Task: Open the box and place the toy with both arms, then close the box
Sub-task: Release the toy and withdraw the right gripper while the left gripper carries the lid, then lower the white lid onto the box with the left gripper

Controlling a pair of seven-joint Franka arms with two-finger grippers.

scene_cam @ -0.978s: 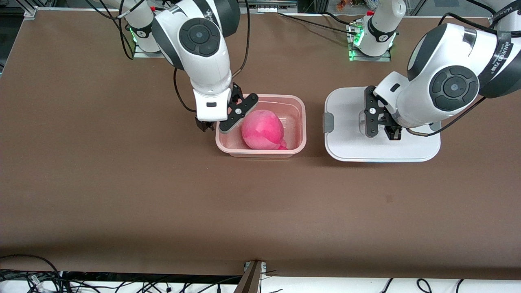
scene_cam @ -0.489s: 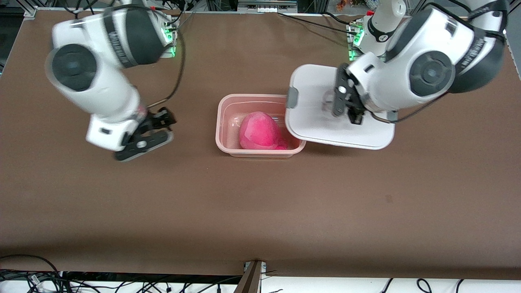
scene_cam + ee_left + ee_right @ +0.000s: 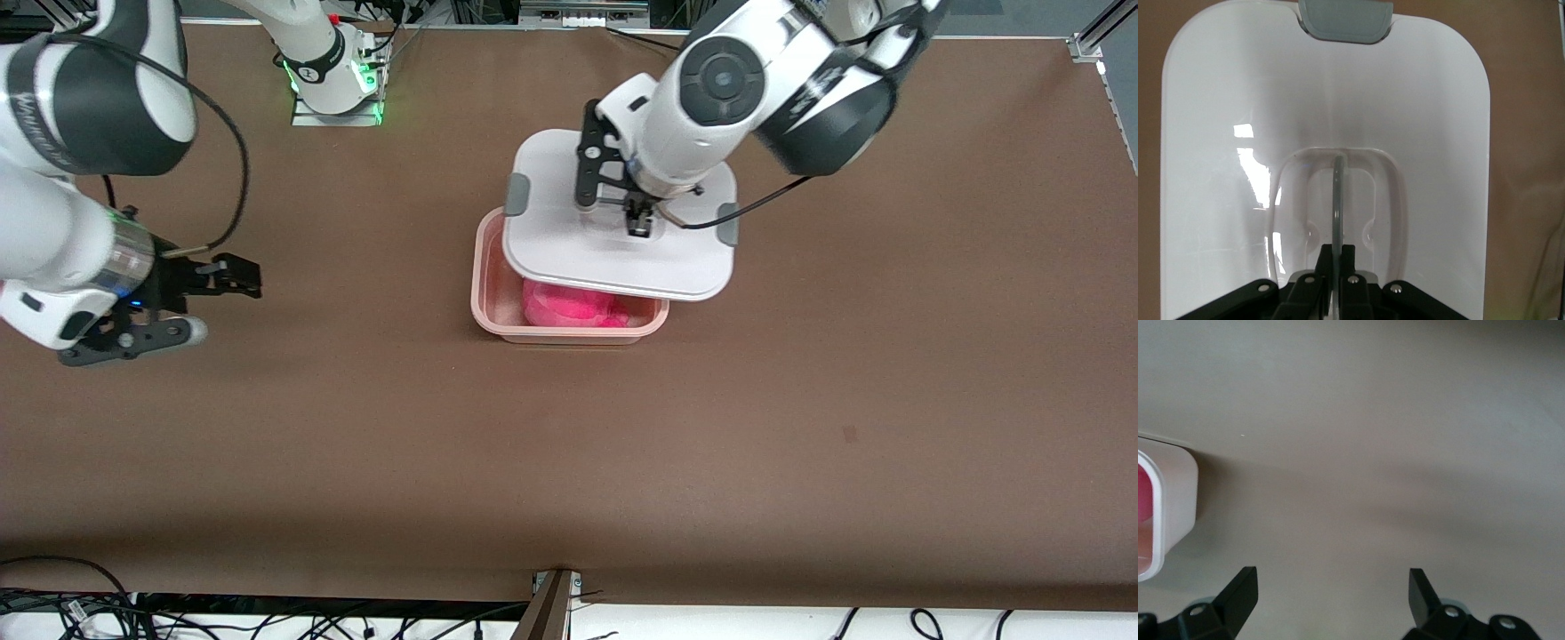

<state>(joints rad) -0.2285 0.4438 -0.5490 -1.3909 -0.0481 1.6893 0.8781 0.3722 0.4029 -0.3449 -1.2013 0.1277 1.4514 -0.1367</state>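
The pink translucent box stands mid-table with the hot-pink toy inside; only the toy's part nearer the front camera shows. My left gripper is shut on the clear handle of the white lid and holds the lid well above the box, covering most of it. In the left wrist view the gripper pinches the handle, and the lid and one grey clip fill the picture. My right gripper is open and empty over bare table toward the right arm's end. In its wrist view the gripper faces bare table, with the box's corner at the left edge.
The brown table is bare around the box. Grey clips sit at both short ends of the lid. Arm bases and cables stand along the edge by the robots, and more cables hang at the edge nearest the front camera.
My left gripper lifted the lid off the table at the left arm's end and carried it over the box. My right gripper drew away from the box toward the right arm's end.
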